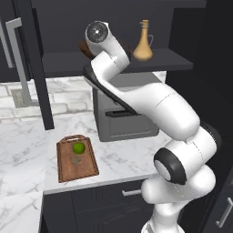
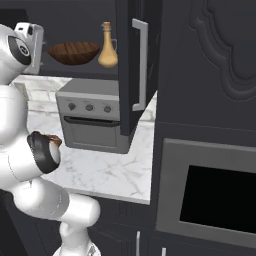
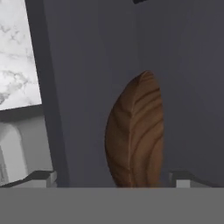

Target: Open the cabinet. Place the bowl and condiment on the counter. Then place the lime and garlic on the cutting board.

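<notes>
Nearest to me, on the front of the counter [image 1: 27, 136], I see the cutting board [image 1: 88, 170] with the lime [image 1: 78, 148] resting on it and a small pale lump just below the lime that I take for the garlic [image 1: 76, 159]. Behind it a grey toaster oven [image 2: 92, 120] stands on the marble. Above, the cabinet [image 2: 137, 65] is open, and on its dark shelf the bowl [image 2: 74, 52] sits just beside the condiment [image 2: 107, 47]. Through the hand view my gripper [image 3: 113, 178] has its jaws spread wide, empty, pointing at the bowl close ahead.
</notes>
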